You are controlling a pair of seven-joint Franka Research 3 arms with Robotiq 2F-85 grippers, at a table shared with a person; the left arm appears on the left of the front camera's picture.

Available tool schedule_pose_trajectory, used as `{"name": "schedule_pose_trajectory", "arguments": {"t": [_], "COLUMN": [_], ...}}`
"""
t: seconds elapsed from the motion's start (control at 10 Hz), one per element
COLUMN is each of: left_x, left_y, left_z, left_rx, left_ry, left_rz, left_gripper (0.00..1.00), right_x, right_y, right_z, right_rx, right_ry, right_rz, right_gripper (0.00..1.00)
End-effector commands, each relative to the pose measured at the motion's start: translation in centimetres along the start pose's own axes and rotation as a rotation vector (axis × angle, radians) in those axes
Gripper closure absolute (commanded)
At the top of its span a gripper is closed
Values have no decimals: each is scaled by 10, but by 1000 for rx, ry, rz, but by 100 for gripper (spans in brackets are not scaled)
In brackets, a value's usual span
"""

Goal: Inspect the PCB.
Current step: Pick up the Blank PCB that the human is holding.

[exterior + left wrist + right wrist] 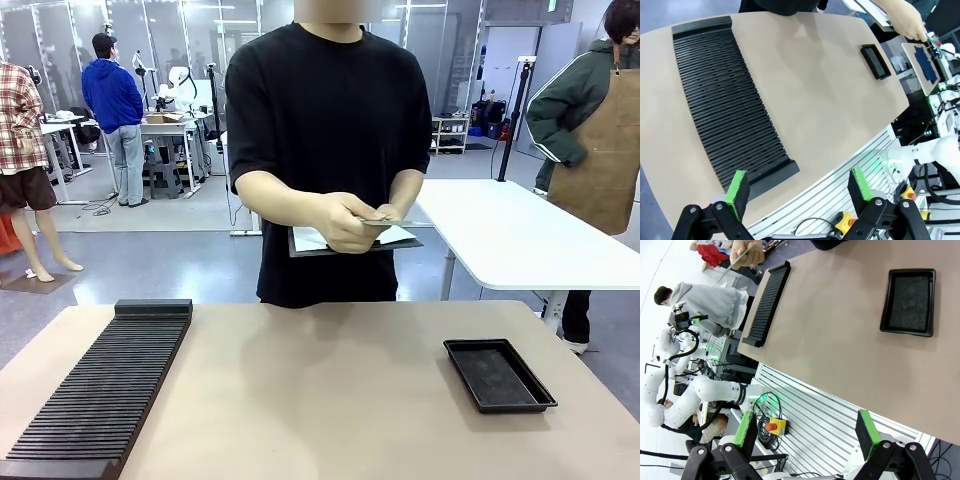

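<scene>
The PCB (pixel 386 222) is a thin green board seen nearly edge-on. The person across the table holds it in both hands (pixel 350 220) at waist height, just above a grey clipboard with paper (pixel 320 242). In the right wrist view the same hand (pixel 751 251) and the board's thin edge (pixel 736 261) sit at the top. My left gripper (pixel 798 185) is open with nothing between its green pads, back over the table's near edge. My right gripper (pixel 805 432) is also open and empty, off the table's near side.
A long black slotted rack (pixel 110 385) lies along the table's left side. A shallow black tray (pixel 497 374) sits at the right. Bare tan tabletop (pixel 320 390) lies between them. A white table (pixel 520 240) and other people stand behind.
</scene>
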State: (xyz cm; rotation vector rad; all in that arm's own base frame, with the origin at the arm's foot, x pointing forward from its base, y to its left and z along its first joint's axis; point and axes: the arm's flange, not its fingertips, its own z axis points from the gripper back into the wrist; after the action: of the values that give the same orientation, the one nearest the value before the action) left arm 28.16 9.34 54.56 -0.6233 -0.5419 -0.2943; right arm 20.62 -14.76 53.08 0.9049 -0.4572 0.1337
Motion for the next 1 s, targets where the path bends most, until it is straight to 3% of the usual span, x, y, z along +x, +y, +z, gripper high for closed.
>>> {"name": "schedule_pose_trajectory", "arguments": {"t": [0.0,0.4,0.9], "left_x": [2,2,2], "left_y": [-1,-1,-1], "left_z": [2,2,2], "left_rx": [28,28,28], "left_ry": [8,8,8], "left_rz": [12,12,12], "left_gripper": [0,0,0], "right_x": [5,46,82], "right_y": [6,7,10], "right_z": [-3,-34,-79], "right_rx": [88,372,523], "right_ry": [34,112,191], "right_rz": [-57,-407,-633], "right_gripper": [0,0,0]}}
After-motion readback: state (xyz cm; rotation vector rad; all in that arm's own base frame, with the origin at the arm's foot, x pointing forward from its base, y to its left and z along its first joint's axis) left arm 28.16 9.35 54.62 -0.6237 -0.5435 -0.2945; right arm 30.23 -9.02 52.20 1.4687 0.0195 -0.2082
